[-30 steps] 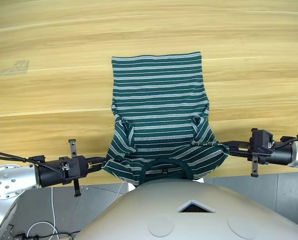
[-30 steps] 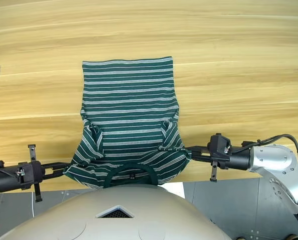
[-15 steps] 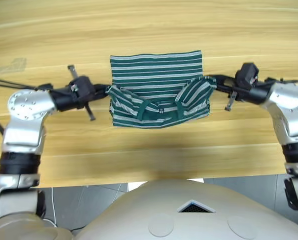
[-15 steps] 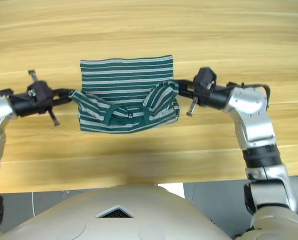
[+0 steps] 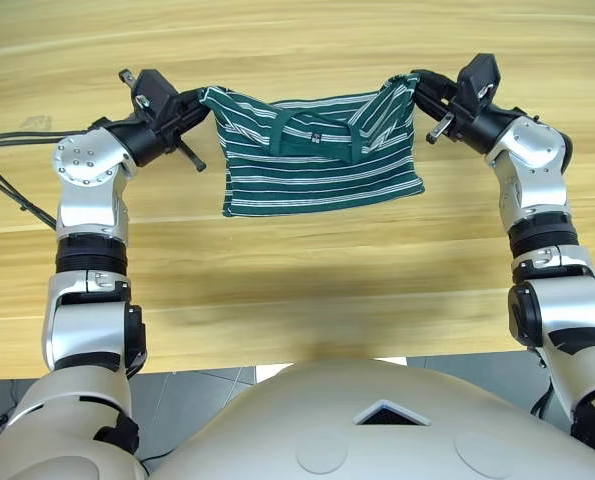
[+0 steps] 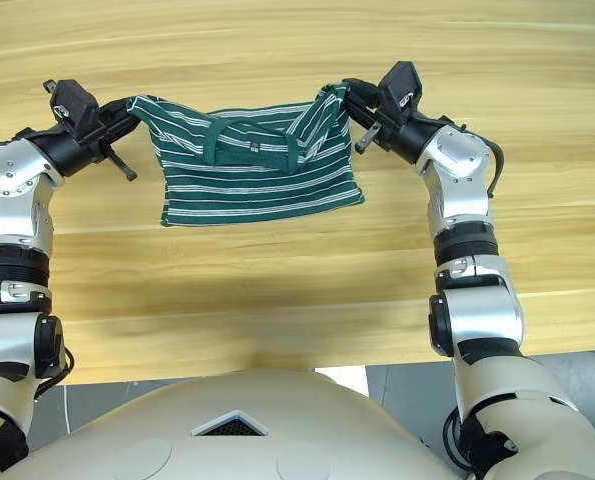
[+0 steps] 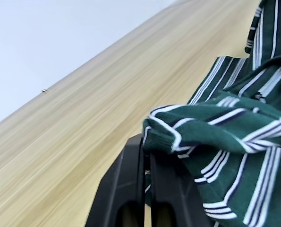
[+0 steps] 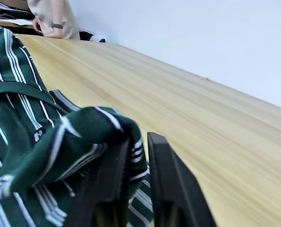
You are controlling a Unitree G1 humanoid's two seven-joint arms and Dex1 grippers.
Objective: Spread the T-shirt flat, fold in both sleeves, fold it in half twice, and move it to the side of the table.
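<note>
The green T-shirt (image 5: 317,160) with white stripes is folded in half on the wooden table (image 5: 297,270), collar end on top toward the far side. My left gripper (image 5: 203,101) is shut on its left shoulder corner, held above the table. My right gripper (image 5: 410,86) is starting to open at the right shoulder corner at about the same height. The collar (image 5: 317,125) sags between them. In the left wrist view the black fingers (image 7: 131,189) pinch striped cloth (image 7: 216,137). The right wrist view shows cloth (image 8: 60,142) between its fingers (image 8: 164,179).
Bare wood spreads on every side of the shirt. The table's near edge (image 5: 277,362) runs just ahead of my body. Black cables (image 5: 7,170) trail from the left arm over the table's left part.
Both grippers have carried the shoulder end from the near edge up and over to the far side, folding the shirt in half. The arms now stretch far forward.
</note>
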